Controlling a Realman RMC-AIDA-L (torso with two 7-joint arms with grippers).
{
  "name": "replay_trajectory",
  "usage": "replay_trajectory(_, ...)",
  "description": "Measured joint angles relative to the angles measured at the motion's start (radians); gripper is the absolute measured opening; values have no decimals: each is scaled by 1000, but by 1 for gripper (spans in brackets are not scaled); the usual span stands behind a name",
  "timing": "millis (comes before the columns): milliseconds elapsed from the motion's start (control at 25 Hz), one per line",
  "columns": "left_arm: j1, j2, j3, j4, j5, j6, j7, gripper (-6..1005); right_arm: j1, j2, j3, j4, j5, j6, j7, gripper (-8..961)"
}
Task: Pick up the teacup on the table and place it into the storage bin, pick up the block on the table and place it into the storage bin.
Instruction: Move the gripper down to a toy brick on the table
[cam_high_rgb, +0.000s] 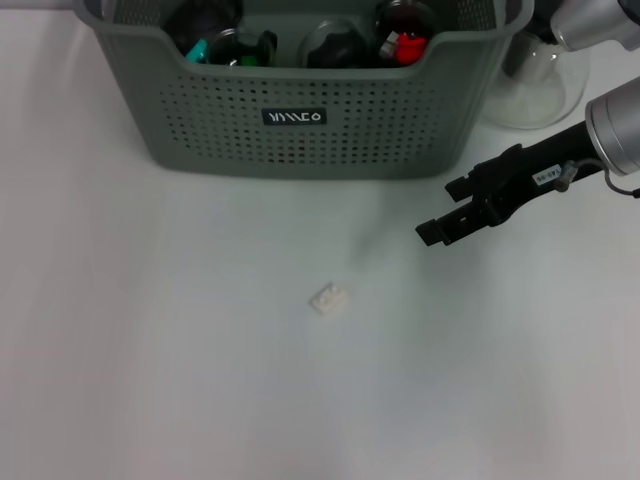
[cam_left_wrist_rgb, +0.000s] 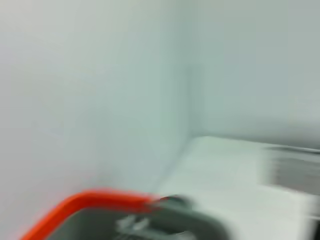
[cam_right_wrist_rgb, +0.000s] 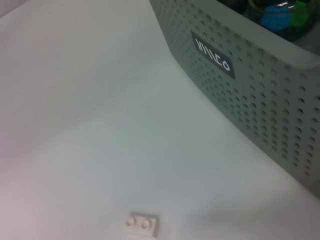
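A small white studded block lies flat on the white table, in front of the storage bin. My right gripper hovers above the table to the block's right, its black fingers open with nothing between them. The right wrist view shows the block close by and the bin's perforated wall with its black label. No teacup shows on the table; it is out of view or hidden. My left gripper appears in no view.
Several dark items with red, green and blue parts lie in the bin. A clear glass teapot stands right of the bin, behind my right arm. A blurred orange-edged grey shape fills the left wrist view's lower part.
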Motion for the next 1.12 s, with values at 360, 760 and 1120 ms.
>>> replay_trajectory(360, 23, -45, 192, -108, 79, 243, 293, 775, -11, 1, 6, 11, 0, -6, 7, 944)
replay_trajectory(760, -161, -48, 490, -554, 314, 9, 398, 767, -23, 1, 5, 12, 0, -15, 17, 945)
replay_trajectory(1120, -186, -54, 724, -644, 364, -181, 419, 776, -28, 5, 6, 12, 0, -14, 18, 944)
